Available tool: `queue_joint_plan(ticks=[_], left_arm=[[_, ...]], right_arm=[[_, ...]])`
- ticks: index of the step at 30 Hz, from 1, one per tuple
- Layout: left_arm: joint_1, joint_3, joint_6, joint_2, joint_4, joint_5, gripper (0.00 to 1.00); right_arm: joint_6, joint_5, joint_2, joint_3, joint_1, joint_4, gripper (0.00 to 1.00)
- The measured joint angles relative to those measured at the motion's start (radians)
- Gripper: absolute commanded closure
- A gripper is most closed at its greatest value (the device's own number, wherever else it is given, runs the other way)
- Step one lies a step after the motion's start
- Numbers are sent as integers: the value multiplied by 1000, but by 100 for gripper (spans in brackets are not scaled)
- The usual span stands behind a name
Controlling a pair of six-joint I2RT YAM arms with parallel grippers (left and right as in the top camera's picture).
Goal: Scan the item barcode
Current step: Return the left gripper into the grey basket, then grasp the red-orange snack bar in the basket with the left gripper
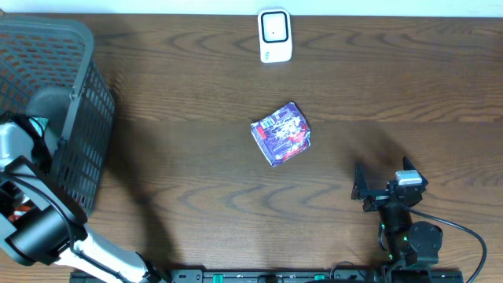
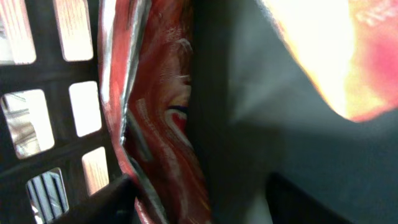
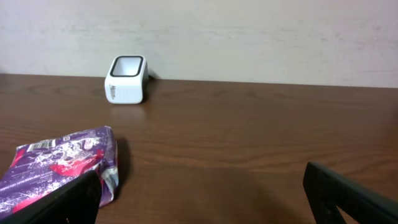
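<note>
Your left gripper (image 2: pixel 168 177) is in the basket (image 1: pixel 75 86) beside a red packet (image 2: pixel 155 93), hold unclear; your right gripper (image 3: pixel 205 202) stands wide open, empty.

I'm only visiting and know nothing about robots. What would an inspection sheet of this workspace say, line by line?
Surface: dark wooden table, no spills seen.
Job's things: white scanner at the far edge; purple packet lying mid-table, apart from the scanner; grey mesh basket at the left with a red packet inside.
Clutter: nothing seen.
Grippers: left gripper down inside the basket, close against the red packet, grip cannot be told; right gripper open and empty, near the front edge.
Cables: black cable looping at the front right.
Surroundings: pale wall behind the table.
</note>
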Motion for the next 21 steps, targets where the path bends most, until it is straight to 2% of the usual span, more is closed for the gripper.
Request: queue_joint_plan(ticks=[1, 3, 8, 11, 16, 21], left_arm=[[6, -2, 6, 0, 2, -1, 71], [16, -7, 25, 0, 12, 1, 92], [19, -8, 66, 0, 18, 10, 93], [21, 0, 76, 0, 15, 64, 93], [21, 69, 100, -14, 34, 305, 93], [21, 120, 103, -128, 167, 605, 93]], right_arm=[[0, 0, 0, 0, 0, 0, 1], [0, 0, 0, 0, 0, 0, 1], [0, 0, 0, 0, 0, 0, 1], [0, 0, 0, 0, 0, 0, 1], [0, 0, 0, 0, 0, 0, 1], [0, 0, 0, 0, 0, 0, 1]])
